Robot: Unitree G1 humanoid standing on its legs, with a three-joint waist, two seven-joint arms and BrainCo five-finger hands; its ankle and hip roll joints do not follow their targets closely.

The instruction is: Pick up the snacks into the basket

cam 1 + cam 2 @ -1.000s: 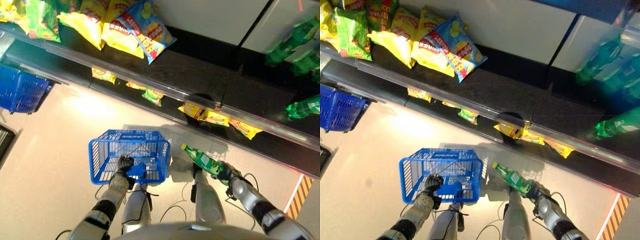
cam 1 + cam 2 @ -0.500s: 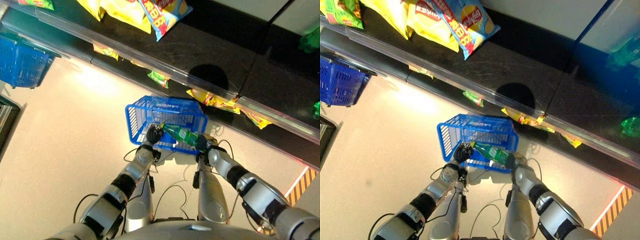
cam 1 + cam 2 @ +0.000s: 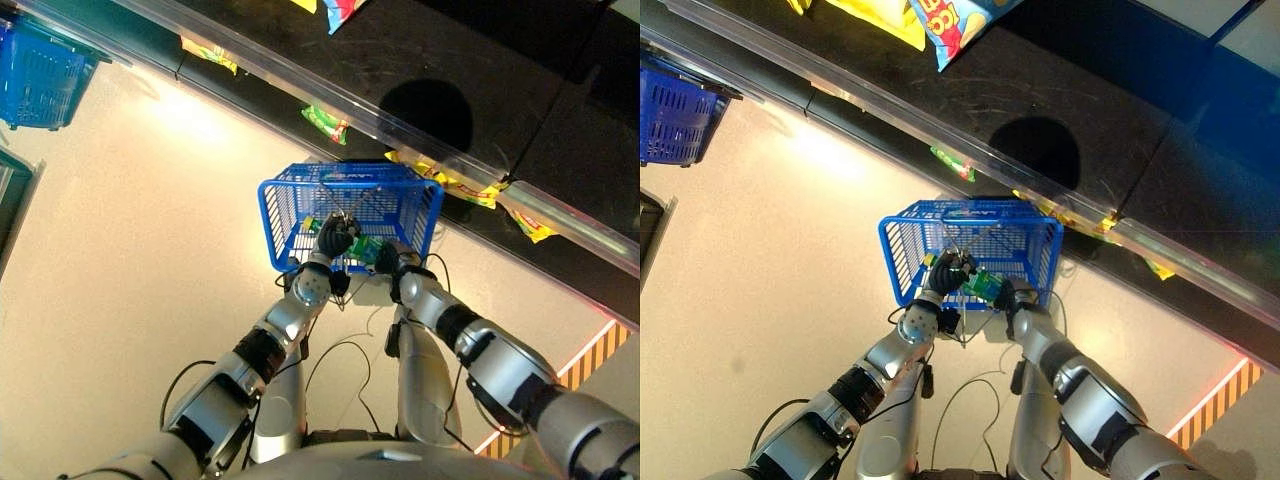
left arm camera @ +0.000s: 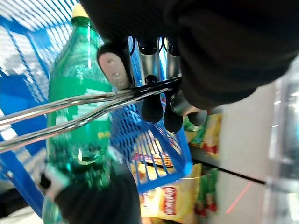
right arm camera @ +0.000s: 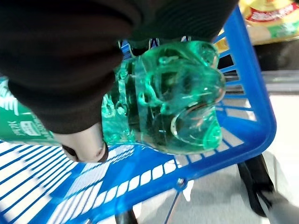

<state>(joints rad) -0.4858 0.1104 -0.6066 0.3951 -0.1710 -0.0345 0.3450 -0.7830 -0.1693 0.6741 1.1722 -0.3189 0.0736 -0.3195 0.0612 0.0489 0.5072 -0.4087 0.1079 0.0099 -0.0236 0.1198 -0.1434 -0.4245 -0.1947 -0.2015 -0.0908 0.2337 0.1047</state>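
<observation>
A blue wire basket [image 3: 296, 205] hangs over the floor below the shelves. My left hand [image 3: 333, 238] is shut on its metal handle [image 4: 70, 109] at the near rim. A green soda bottle [image 4: 77, 93] with a yellow cap lies inside the basket's opening, its neck pointing inward. My right hand [image 3: 388, 258] is shut on the bottle's base [image 5: 180, 98]. Snack bags [image 3: 952, 22] lie on the dark shelf above the basket.
A second blue basket [image 3: 40, 70] stands at the far left by the shelf. More yellow and green snack bags [image 3: 455, 186] sit on the lower shelf behind the held basket. Black-and-yellow hazard tape [image 3: 585, 360] marks the floor at the right.
The view has shifted away from the shelf. My right hand has carried the bottle further into the basket's opening, and both hands sit closer together.
</observation>
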